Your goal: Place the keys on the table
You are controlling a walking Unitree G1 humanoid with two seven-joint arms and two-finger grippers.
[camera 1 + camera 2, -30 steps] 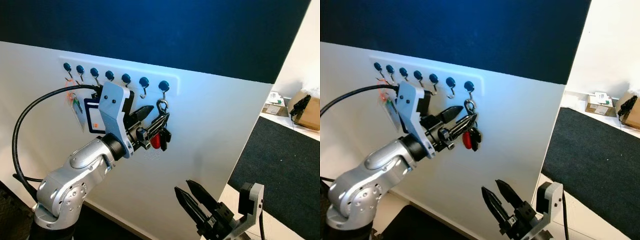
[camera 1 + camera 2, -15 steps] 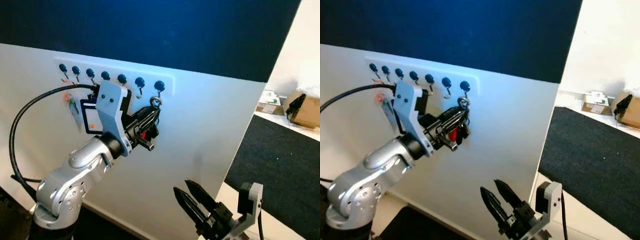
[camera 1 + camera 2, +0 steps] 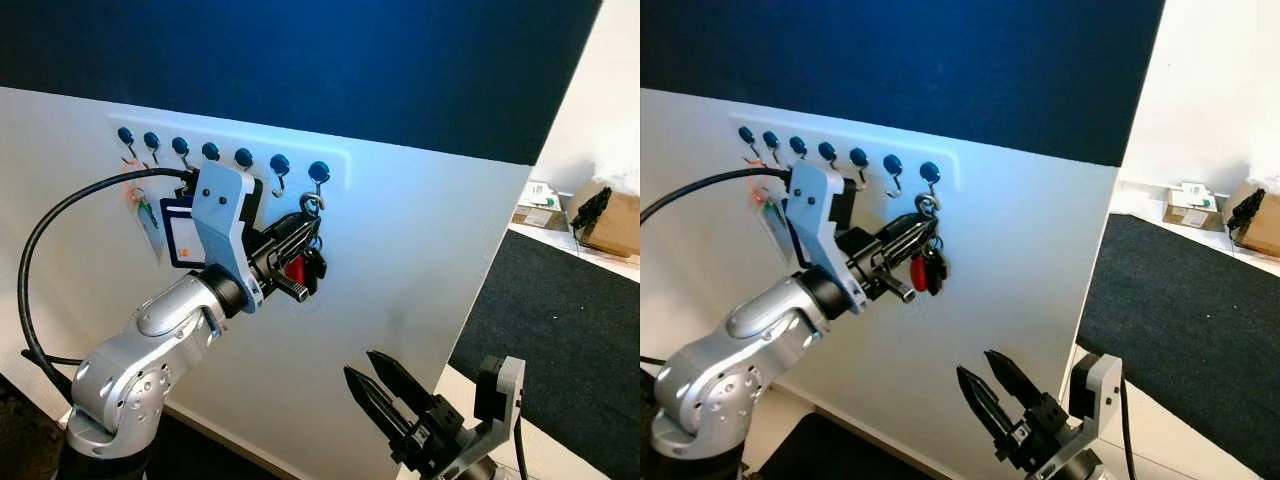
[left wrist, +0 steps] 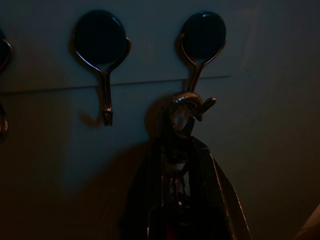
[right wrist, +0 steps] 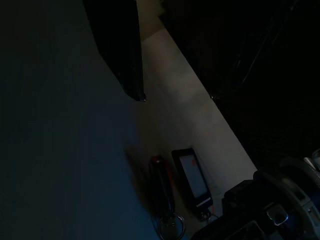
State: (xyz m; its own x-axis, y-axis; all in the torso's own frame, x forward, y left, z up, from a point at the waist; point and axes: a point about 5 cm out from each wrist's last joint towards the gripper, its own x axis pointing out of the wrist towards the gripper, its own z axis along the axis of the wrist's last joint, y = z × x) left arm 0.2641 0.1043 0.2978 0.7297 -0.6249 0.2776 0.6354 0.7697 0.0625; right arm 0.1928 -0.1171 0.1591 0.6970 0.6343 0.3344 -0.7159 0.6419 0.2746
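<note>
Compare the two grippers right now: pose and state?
The left gripper is raised to the hook rail, shut on the keys under the end hook; the right gripper hangs low near the floor, away from the wall. Left fingers are shut; right fingers are parted and hold nothing. Both have two long black fingers.

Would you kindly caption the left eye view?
Left gripper shut on keys hanging from rightmost wall hook.

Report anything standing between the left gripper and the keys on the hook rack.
Nothing visible does. The left gripper is closed on the keys, whose clasp hangs on the rightmost hook.
</note>
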